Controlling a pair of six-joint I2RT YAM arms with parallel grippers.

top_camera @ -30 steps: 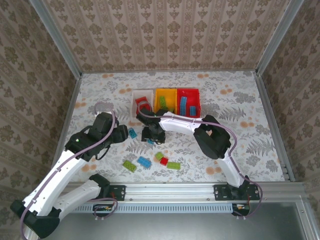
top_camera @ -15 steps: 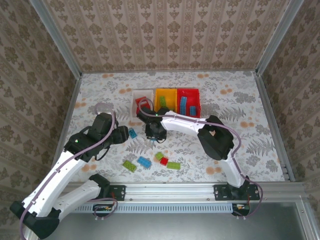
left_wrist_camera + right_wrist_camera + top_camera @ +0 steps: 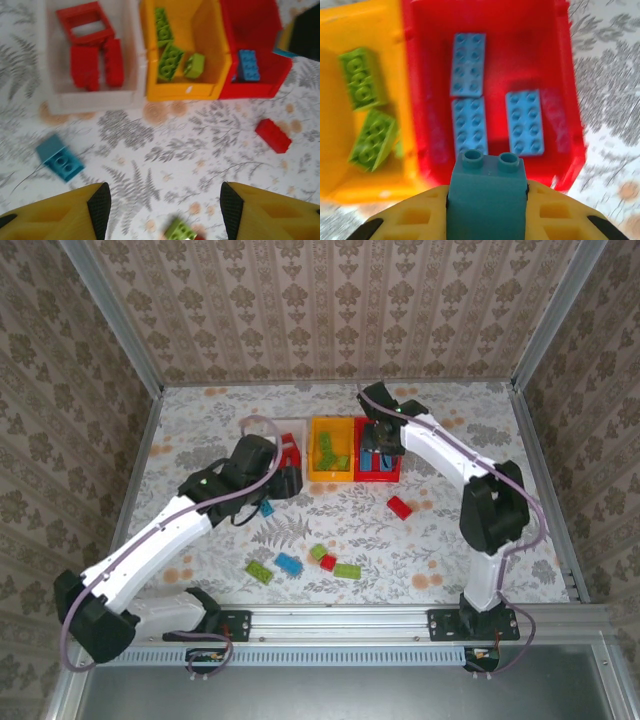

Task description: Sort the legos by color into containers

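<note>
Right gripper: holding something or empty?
Holding: the right gripper is shut on a blue brick, studs showing, above the red bin.

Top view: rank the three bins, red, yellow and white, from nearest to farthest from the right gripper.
1. red bin, right end of the row, under the right gripper and its teal brick.
2. yellow bin, middle.
3. white bin, left end.

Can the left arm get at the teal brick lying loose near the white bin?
Probably yes: the left gripper hovers open close by the teal brick, and nothing lies on or against it.
</note>
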